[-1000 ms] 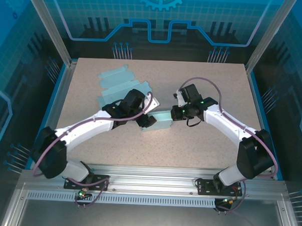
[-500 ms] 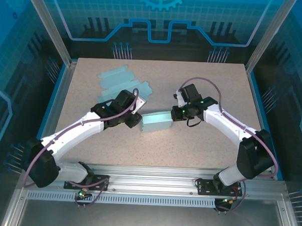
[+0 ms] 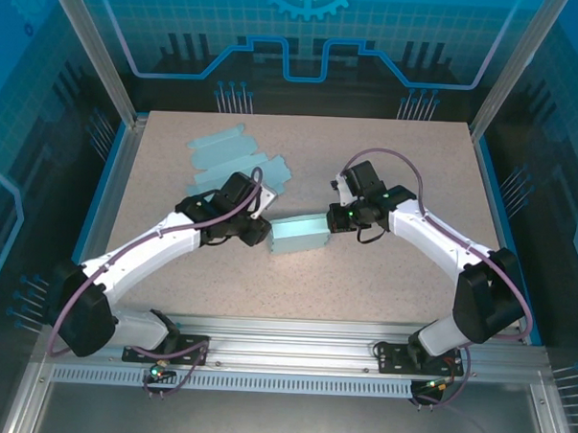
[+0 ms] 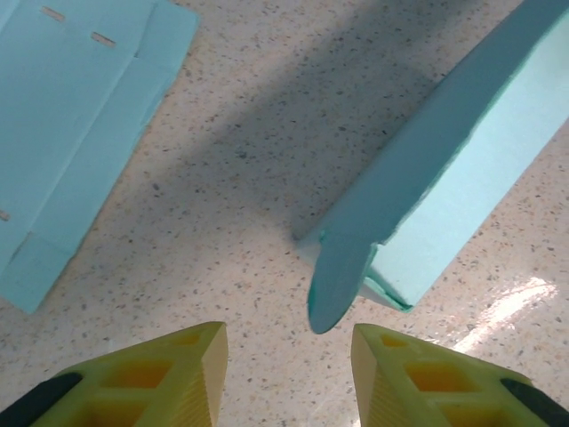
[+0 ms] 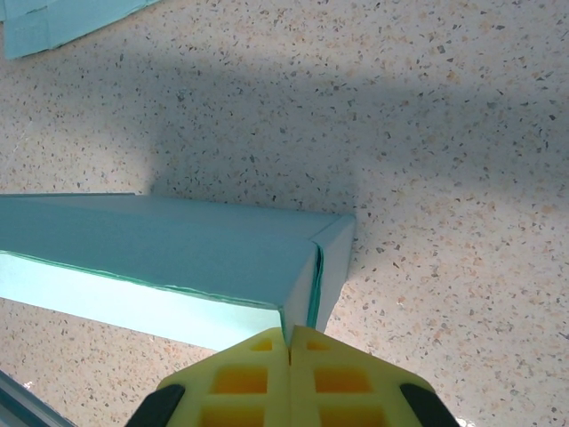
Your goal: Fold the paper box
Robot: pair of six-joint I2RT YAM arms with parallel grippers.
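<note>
The paper box (image 3: pixel 300 235), light teal and partly folded, lies in the middle of the table between both arms. My right gripper (image 3: pixel 335 219) is at its right end. In the right wrist view the yellow jaws are pressed together (image 5: pixel 291 336) on a thin wall at the corner of the paper box (image 5: pixel 178 245). My left gripper (image 3: pixel 259 232) sits just off the box's left end. In the left wrist view it is open (image 4: pixel 289 356) with bare table between its fingers. A rounded flap (image 4: pixel 338 276) hangs from the box (image 4: pixel 462 178) just beyond the fingertips, untouched.
Flat unfolded teal box sheets (image 3: pixel 229 161) lie at the back left of the table, and one sheet (image 4: pixel 71 116) shows in the left wrist view. Speckled tabletop (image 3: pixel 401 279) surrounds the box. Metal frame posts and rails border the table.
My left gripper has pulled back to the left off the box's end, and its jaws have narrowed. The box has settled slightly. The right gripper has kept its hold.
</note>
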